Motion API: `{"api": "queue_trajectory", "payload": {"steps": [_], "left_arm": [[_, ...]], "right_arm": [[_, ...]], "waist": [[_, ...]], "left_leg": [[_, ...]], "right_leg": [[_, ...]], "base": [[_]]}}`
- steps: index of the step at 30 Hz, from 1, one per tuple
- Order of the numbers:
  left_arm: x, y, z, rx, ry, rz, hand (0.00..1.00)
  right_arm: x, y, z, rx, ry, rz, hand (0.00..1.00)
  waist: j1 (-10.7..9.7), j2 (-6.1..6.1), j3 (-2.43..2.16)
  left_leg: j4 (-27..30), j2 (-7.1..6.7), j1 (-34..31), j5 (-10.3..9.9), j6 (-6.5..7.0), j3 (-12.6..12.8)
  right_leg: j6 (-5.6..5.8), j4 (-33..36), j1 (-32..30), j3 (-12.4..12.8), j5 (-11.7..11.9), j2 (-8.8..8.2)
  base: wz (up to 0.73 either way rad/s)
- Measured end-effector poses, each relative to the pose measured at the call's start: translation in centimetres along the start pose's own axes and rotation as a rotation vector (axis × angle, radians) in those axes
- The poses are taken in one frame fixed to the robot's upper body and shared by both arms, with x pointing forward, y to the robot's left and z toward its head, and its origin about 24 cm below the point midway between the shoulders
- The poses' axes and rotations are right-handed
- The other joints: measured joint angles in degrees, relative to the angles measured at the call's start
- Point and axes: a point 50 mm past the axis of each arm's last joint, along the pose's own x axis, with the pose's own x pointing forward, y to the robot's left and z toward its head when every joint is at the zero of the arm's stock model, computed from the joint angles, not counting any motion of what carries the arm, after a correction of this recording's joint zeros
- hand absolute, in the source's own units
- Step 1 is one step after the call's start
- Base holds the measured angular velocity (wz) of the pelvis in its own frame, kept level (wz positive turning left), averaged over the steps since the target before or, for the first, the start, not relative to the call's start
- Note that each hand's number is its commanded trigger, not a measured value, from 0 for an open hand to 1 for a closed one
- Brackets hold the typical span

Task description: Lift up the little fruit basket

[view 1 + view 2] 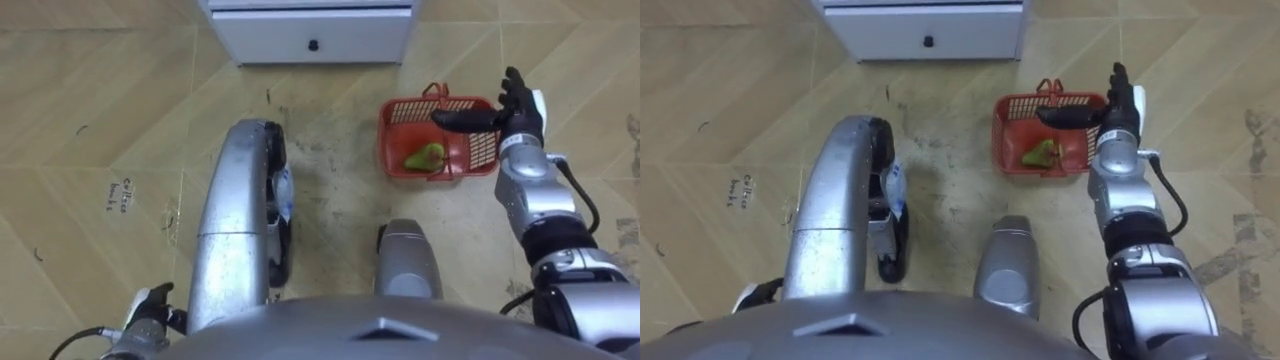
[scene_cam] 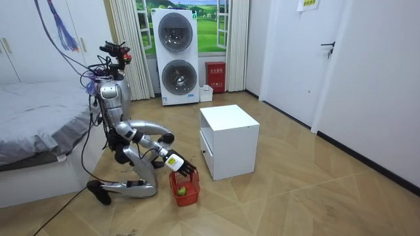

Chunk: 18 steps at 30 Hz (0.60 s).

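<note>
Basket (image 1: 392, 140) beneath right robot hand (image 1: 517, 115)

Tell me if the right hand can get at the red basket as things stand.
Probably yes. The right hand is open above the right rim of the red plastic mesh basket, thumb stretched across it, nothing between them. The green pear lies on the basket's bottom.

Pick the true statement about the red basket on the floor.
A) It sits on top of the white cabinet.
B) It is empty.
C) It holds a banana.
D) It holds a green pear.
D: a green pear lies inside the red basket, and the right hand hangs open over the basket's right side.
</note>
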Motion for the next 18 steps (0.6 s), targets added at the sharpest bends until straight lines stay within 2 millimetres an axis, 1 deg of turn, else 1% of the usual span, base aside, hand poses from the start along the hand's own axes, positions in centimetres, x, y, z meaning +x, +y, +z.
{"api": "queue_trajectory", "payload": {"steps": [1, 2, 6, 9, 12, 15, 18], "left_arm": [[0.0, -0.1, -0.1, 0.003, 0.001, -0.004, 0.00], [0.0, -0.1, -0.2, -0.001, 0.003, -0.006, 0.00], [-0.2, -0.4, -0.8, -0.018, 0.018, -0.018, 0.00], [-0.1, -0.5, -0.4, -0.007, 0.005, -0.025, 0.00], [-0.1, -0.6, -0.2, -0.001, 0.001, -0.034, 0.00], [-0.1, -0.6, -0.2, -0.002, 0.000, -0.044, 0.00], [-0.1, -0.7, -0.2, -0.002, 0.002, -0.070, 0.00]], "right_arm": [[0.0, 0.0, 0.0, -0.001, 0.000, 0.001, 0.00], [0.0, 0.0, 0.0, -0.002, 0.000, 0.001, 0.00], [0.0, 0.2, -0.2, -0.011, 0.005, 0.009, 0.00], [0.1, -0.2, -0.8, -0.006, 0.037, 0.004, 0.00], [0.1, -0.5, -1.2, -0.008, 0.058, 0.005, 0.00], [0.2, -0.8, -1.6, -0.019, 0.075, 0.008, 0.00], [0.4, -1.1, -1.9, -0.026, 0.099, 0.009, 0.00]], "waist": [[-0.1, 0.00, 0.00], [0.0, 0.00, 0.00], [0.3, 0.07, -0.01], [1.6, 0.57, 0.05], [2.1, 1.19, 0.06], [3.1, 1.31, 0.08], [3.4, 1.34, 0.06]], "left_leg": [[-0.5, 0.02, 0.0, -0.5, -1.07, 0.0], [-0.7, 0.11, 0.0, -0.7, -1.43, 0.0], [-1.4, 0.19, 0.3, -0.4, -1.97, 0.2], [-1.8, 0.31, 0.5, -0.2, -2.37, 0.2], [-2.3, 0.38, 0.4, 0.0, -2.73, 0.4], [-2.8, 0.77, 0.1, 0.1, -2.99, 1.0], [-3.3, 1.04, -0.1, 0.3, -3.40, 1.6]], "right_leg": [[0.08, 0.3, -0.4, 0.0, 0.0, -0.04], [0.15, 0.5, -0.6, 0.1, -0.1, -0.06], [0.22, 0.9, -0.9, 0.2, -0.1, -0.33], [0.22, 0.9, -1.0, 0.2, -0.1, -0.23], [0.23, 1.0, -1.6, 0.5, -0.1, -0.24], [0.23, 1.5, -2.9, 1.4, -0.1, -0.32], [0.24, 1.7, -3.5, 1.6, -0.1, -0.65]], "base": [[0.05], [0.00], [0.00], [0.00], [0.00], [-0.07], [0.00]]}}
